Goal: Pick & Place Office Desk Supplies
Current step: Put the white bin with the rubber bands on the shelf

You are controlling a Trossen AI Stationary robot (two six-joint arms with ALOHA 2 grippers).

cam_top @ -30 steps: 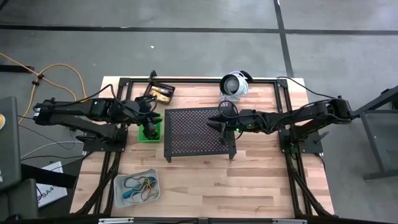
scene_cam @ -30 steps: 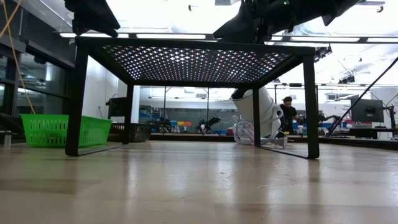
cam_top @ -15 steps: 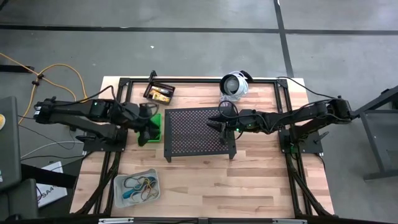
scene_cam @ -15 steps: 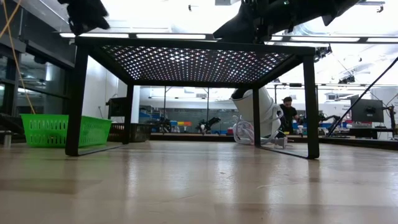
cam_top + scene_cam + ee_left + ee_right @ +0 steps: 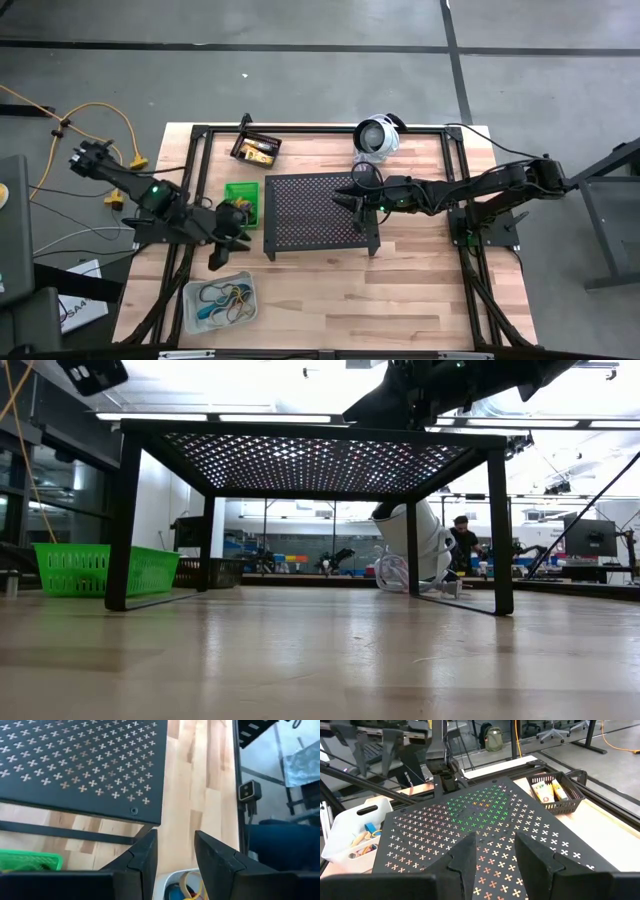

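Note:
My left gripper (image 5: pixel 222 250) (image 5: pixel 175 837) is open and empty, above the table between the green bin (image 5: pixel 241 194) and the clear bin (image 5: pixel 220 302). The clear bin holds coloured loops and rubber bands (image 5: pixel 186 884) and sits on the table's near left part. The black bin (image 5: pixel 257 150) (image 5: pixel 555 792) holds small yellow tubes and stands at the far left. My right gripper (image 5: pixel 346 200) (image 5: pixel 495 840) is open and empty above the black perforated stand (image 5: pixel 318 210). In the low view the green bin (image 5: pixel 90 568) rests flat on the table.
The perforated stand (image 5: pixel 85 765) fills the table's middle, close to the green bin. A round white-and-silver device with a cable (image 5: pixel 377 136) (image 5: pixel 420 545) sits at the far edge. Bare wood (image 5: pixel 400 290) lies on the near right. A black frame (image 5: pixel 300 128) borders the table.
My left gripper has swung away from above the green bin toward the table's near edge and the clear bin, turning as the arm folded. In the low view it has passed almost out of the picture's upper left. The green bin now shows uncovered.

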